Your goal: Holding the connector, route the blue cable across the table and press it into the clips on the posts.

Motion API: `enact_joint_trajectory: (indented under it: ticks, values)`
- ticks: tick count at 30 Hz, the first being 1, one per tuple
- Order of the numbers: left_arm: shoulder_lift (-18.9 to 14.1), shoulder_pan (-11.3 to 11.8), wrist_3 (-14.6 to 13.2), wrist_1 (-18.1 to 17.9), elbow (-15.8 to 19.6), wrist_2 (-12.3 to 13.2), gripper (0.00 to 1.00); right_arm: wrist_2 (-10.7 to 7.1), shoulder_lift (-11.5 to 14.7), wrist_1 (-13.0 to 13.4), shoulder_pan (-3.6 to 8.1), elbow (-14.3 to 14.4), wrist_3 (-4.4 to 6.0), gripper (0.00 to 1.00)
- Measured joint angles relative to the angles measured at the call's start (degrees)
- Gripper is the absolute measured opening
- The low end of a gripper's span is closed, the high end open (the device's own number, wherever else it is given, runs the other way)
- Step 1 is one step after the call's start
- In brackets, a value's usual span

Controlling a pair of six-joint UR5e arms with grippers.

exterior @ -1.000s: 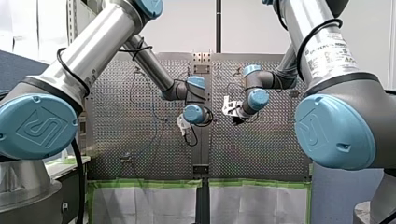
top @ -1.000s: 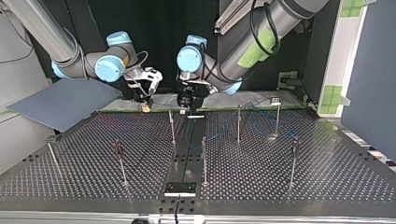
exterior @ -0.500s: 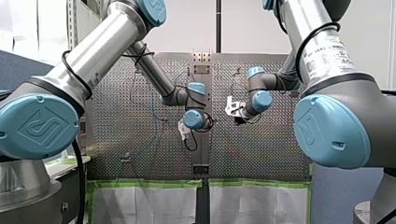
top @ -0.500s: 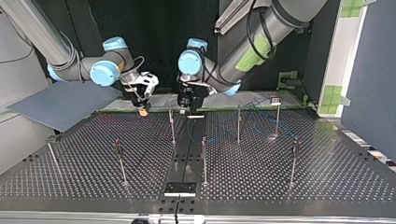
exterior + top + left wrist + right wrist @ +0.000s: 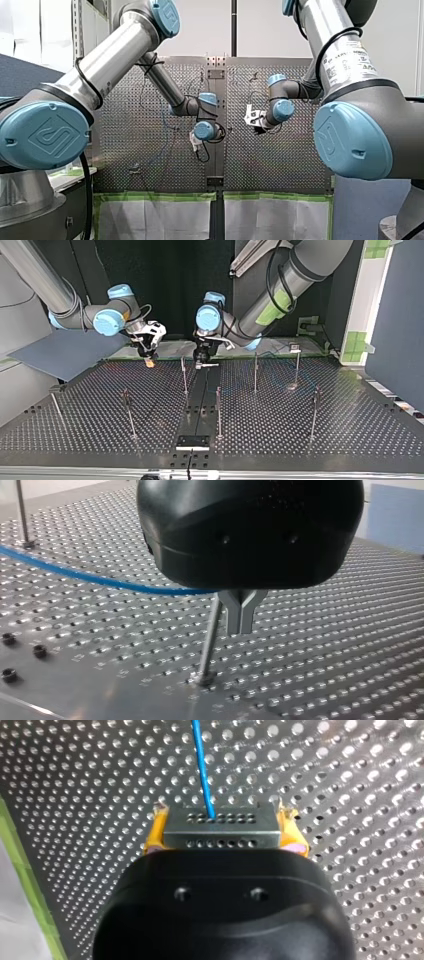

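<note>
My right gripper (image 5: pixel 220 826) has its yellow pads (image 5: pixel 156 831) clamped on the two ends of a small grey metal connector block (image 5: pixel 220 836) with rows of holes, held above the perforated metal table (image 5: pixel 350 780). A thin blue cable (image 5: pixel 202 765) leaves the middle of the block and runs straight ahead over the table.

My left gripper (image 5: pixel 241 622) has narrow metal fingers that stand pressed together, next to a slim metal post (image 5: pixel 210 640). The blue cable crosses beside the base of those fingers and ends behind the black gripper body, so it cannot be told whether it is pinched.

The cable looks light and limp – likely to sag and trail wherever the block leads. The block looks rigid and smooth, so its flat ends are the sound place to hold. The cable itself is best guided close to a post, with gentle pressure.
</note>
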State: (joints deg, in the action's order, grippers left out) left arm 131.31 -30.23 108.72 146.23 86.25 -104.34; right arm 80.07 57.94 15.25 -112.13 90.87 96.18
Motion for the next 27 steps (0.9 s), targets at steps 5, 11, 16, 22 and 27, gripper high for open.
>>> enact_joint_trajectory:
  ticks: [5,11,16,22,27]
  values:
    - [0.1,1.0,0.0,0.5,-2.2,0.9,0.0,-0.07,-0.1,0.0,0.66,-0.6,0.01,0.0]
    - [0.2,2.3,0.1,0.9,-3.8,1.8,0.0,-0.14,-0.3,0.0,1.67,-1.6,0.07,0.0]
    - [1.1,3.4,-0.1,2.2,-5.4,2.6,0.0,-0.21,-0.4,0.0,2.4,-2.7,0.1,0.0]
    - [1.6,3.6,-1.6,4.3,-7.1,2.9,0.0,-0.46,-0.6,-0.1,2.87,-3.6,0.07,0.0]
    - [1.6,3.4,-2.4,6.3,-7.3,2.5,0.32,-0.91,-0.7,-0.1,2.98,-3.7,-0.08,0.0]
